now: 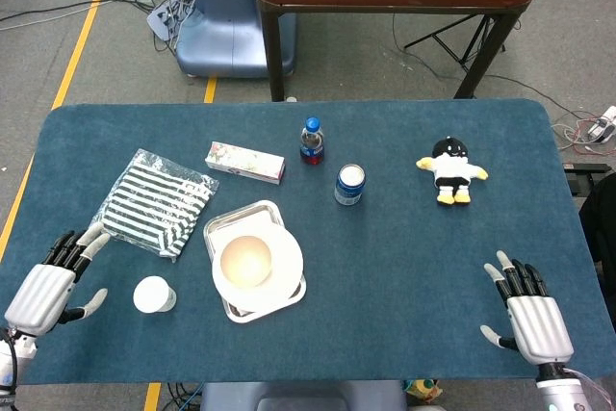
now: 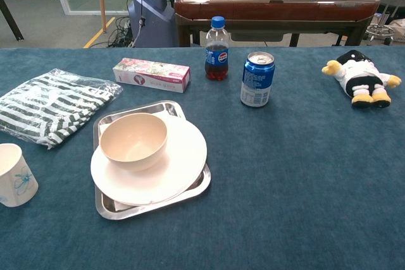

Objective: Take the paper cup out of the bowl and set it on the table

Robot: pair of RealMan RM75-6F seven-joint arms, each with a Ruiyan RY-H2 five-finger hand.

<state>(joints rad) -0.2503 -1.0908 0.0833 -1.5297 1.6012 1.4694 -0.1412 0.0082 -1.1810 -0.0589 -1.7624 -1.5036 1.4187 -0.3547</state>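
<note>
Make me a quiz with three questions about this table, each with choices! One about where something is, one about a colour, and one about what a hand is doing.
1. Where is the paper cup?
A. In the bowl
B. On the table, left of the tray
C. On the plate

2. What colour is the bottle cap?
A. Blue
B. Red
C. Green

3. What is the left hand doing?
A. Holding the cup
B. Pressing on the bowl
C. Open, beside the cup and not touching it

Answers:
1. B: the cup stands upright on the table, left of the tray, and the bowl is empty.
2. A: the chest view shows a blue cap on the bottle.
3. C: in the head view its fingers are spread, with bare cloth between hand and cup.
</note>
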